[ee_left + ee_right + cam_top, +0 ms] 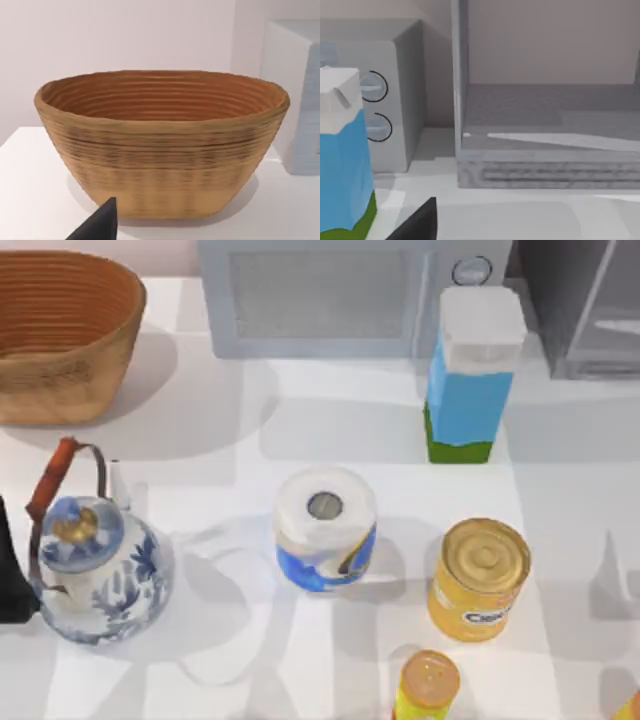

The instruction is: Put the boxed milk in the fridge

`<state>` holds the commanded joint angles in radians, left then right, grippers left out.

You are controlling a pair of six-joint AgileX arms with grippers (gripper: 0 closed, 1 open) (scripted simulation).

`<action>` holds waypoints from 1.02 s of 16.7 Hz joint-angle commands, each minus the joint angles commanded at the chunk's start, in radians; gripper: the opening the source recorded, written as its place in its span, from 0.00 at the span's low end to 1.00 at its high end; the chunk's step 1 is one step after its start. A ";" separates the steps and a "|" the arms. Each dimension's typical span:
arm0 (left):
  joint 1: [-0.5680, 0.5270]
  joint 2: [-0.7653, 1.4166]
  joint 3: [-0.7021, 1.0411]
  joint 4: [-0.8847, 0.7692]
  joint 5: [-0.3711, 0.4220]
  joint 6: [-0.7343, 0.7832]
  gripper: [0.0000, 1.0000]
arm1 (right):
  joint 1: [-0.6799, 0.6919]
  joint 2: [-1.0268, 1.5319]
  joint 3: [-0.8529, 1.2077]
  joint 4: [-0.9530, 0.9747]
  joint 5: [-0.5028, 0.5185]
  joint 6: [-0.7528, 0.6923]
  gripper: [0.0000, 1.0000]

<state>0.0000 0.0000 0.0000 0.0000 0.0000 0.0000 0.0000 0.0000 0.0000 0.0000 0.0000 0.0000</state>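
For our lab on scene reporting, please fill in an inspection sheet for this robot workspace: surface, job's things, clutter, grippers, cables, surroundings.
Surface: white table, with shadows falling across it.
Job's things: boxed milk upright in front of the microwave's right end, not gripped; fridge at the top view's upper right, its inside open to the right wrist view.
Clutter: microwave; wicker basket; blue-and-white teapot; paper roll; yellow can; smaller orange-lidded can.
Grippers: left gripper fingertip facing the basket; right gripper fingertip facing the fridge; neither holds anything.
Cables: nothing seen.
Surroundings: plain pale wall.
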 joint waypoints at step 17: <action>0.000 0.000 0.000 0.000 0.000 0.000 1.00 | 0.336 1.175 0.414 0.571 0.290 0.112 1.00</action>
<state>0.0000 0.0000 0.0000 0.0000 0.0000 0.0000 0.3364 1.1746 0.4139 0.5710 0.2905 0.1115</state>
